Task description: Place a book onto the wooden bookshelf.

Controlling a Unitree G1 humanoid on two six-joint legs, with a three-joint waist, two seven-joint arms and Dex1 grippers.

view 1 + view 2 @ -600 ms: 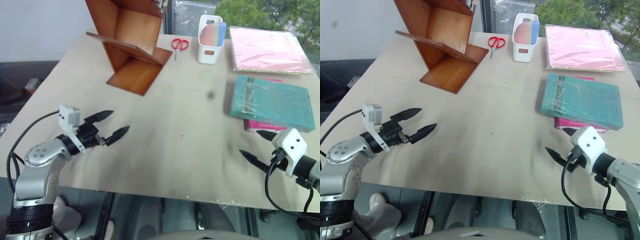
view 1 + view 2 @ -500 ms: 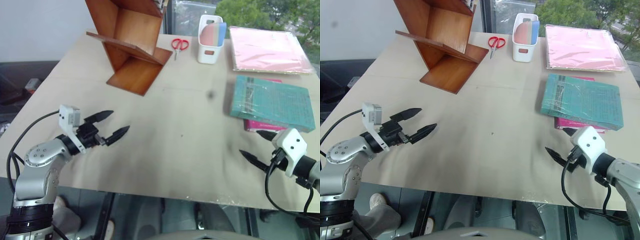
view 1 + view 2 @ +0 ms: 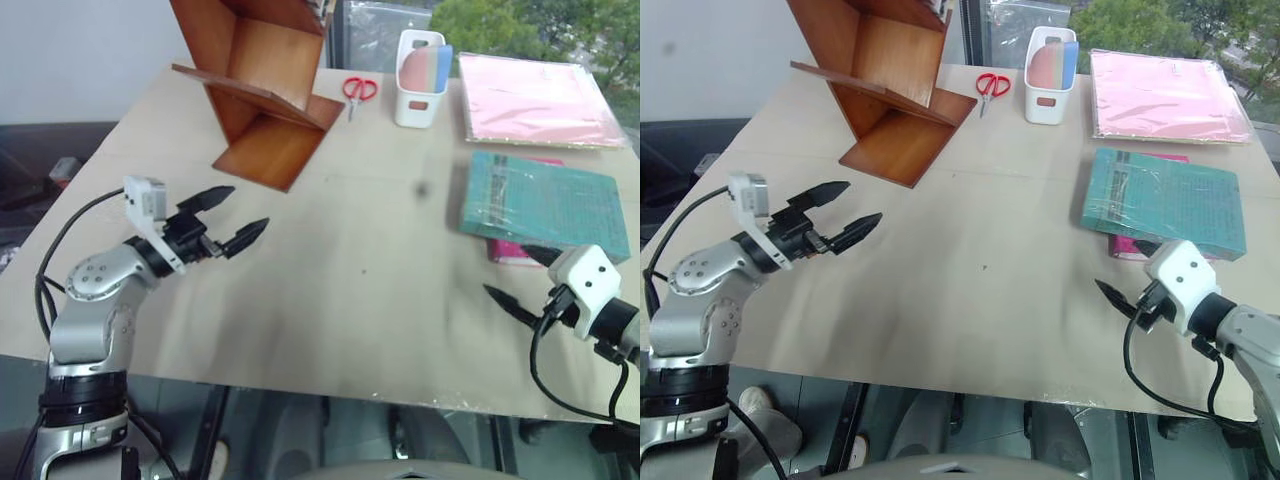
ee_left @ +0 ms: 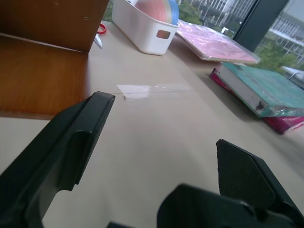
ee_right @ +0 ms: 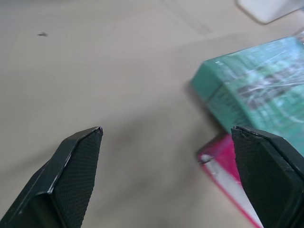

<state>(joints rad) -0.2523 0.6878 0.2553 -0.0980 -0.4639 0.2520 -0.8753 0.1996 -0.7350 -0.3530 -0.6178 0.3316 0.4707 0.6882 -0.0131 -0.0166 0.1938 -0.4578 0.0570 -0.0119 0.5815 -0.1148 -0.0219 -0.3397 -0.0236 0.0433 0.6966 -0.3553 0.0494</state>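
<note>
Book [image 3: 545, 206] lies flat at the frame's right, on a pink book [image 3: 512, 251], well apart from the bookshelf [image 3: 262, 88] at upper left. Right pincer [image 3: 518, 286], released and empty, should approach its near edge; left pincer [image 3: 226, 215] released too.

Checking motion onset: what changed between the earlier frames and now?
The left gripper has lifted and moved forward, toward the wooden bookshelf. The right gripper shifted slightly toward the book. Both are open and hold nothing. The book, on the magenta book, the pink folder, scissors and white bin stayed put.
</note>
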